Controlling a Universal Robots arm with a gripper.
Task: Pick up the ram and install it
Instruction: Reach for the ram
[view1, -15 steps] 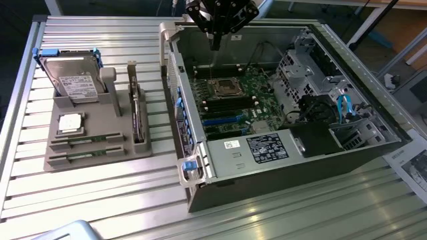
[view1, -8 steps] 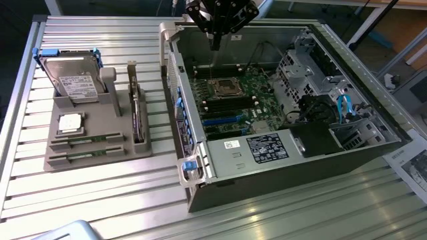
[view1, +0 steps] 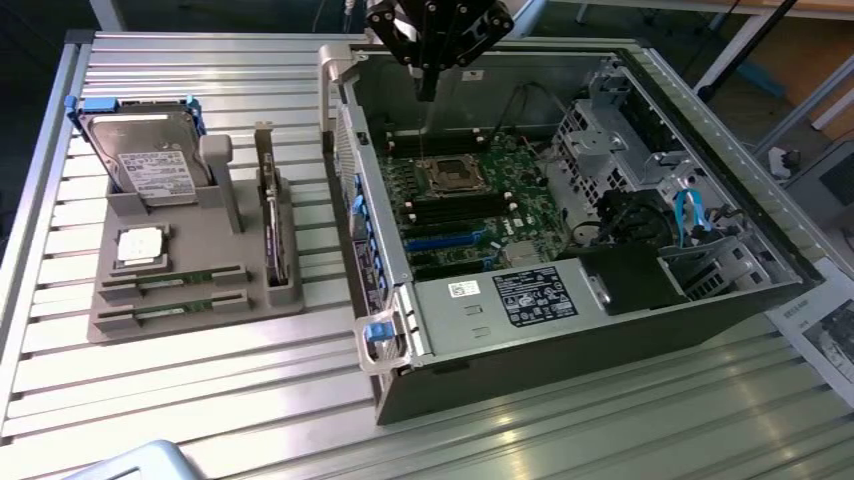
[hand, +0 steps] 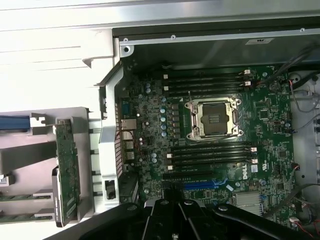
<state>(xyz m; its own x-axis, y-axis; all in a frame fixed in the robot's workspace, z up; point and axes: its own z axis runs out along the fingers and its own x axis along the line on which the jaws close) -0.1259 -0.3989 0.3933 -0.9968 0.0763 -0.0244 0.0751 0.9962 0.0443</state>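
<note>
Gripper (view1: 427, 90) hangs over the open computer case (view1: 601, 340), upper middle of the exterior view, above the motherboard (view1: 497, 215). Fingers are pressed together with nothing between them. In the wrist view the gripper (hand: 172, 207) looks down on the board's empty memory slots (hand: 207, 150).

Ram (view1: 174, 281) sits in the grey holder (view1: 200, 328) at the lower left of the exterior view, well apart from the gripper. Second ram (view1: 171, 310) lies just beside it, parallel, nearer the holder's front edge. Neither is lifted, so I judge the pickup not yet made.

Doing the pick well:
- Part the jaws before descending.
- Set them square across the stick's thin faces, near mid-length, so it lifts level.
- Draw it straight out of its groove, no twist.
- Keep clear of the silver processor chip (view1: 140, 247) and the dark card (view1: 274, 235) standing on edge.

Look of the ram: long, narrow green board, sunk low in its groove. It is probably thin enough to flex, so a light squeeze.
</note>
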